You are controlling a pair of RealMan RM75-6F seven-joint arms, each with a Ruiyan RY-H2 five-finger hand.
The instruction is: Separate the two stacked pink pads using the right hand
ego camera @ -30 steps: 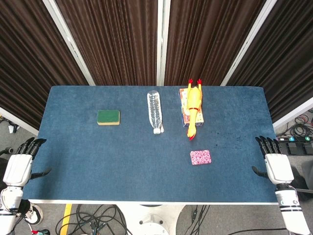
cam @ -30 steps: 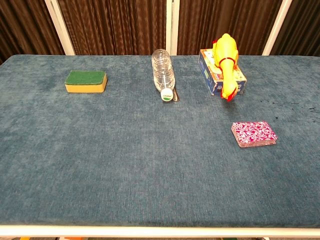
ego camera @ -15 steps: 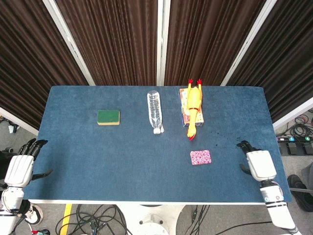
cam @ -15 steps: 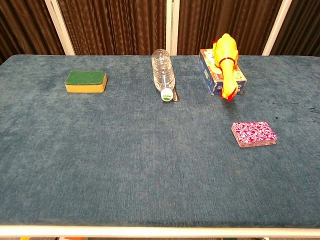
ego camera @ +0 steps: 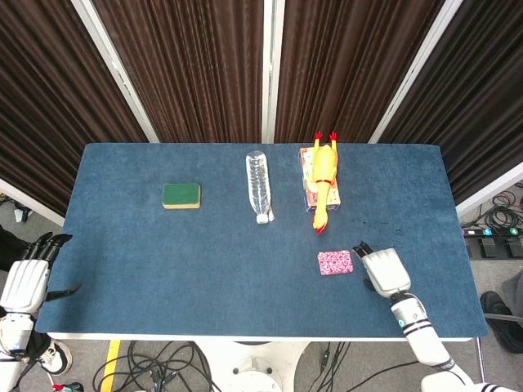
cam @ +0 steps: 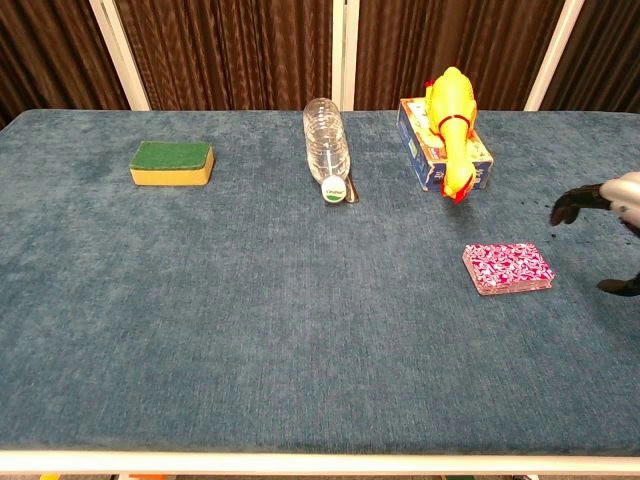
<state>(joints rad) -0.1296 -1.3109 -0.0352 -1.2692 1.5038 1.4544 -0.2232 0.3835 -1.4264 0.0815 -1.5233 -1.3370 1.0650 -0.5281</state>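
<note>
The two stacked pink pads [ego camera: 335, 262] [cam: 507, 268] lie flat on the blue table, front right of centre, one squarely on the other. My right hand [ego camera: 382, 269] [cam: 605, 205] hovers just to the right of the stack with its fingers spread, holding nothing and not touching the pads. Only its fingertips and part of the palm show at the right edge of the chest view. My left hand [ego camera: 26, 278] hangs off the table's left front corner, fingers apart and empty; the chest view does not show it.
A yellow rubber chicken [ego camera: 324, 180] [cam: 452, 128] lies on a blue box [ego camera: 308, 181] [cam: 425, 152] behind the pads. A clear plastic bottle [ego camera: 259, 186] [cam: 326, 148] lies mid-table and a green-and-yellow sponge [ego camera: 181, 195] [cam: 172, 163] sits at the left.
My right hand has moved in from the table's right edge leftward to just beside the pink pads, entering the chest view. The left hand has drifted slightly left and down. The pads have not moved.
</note>
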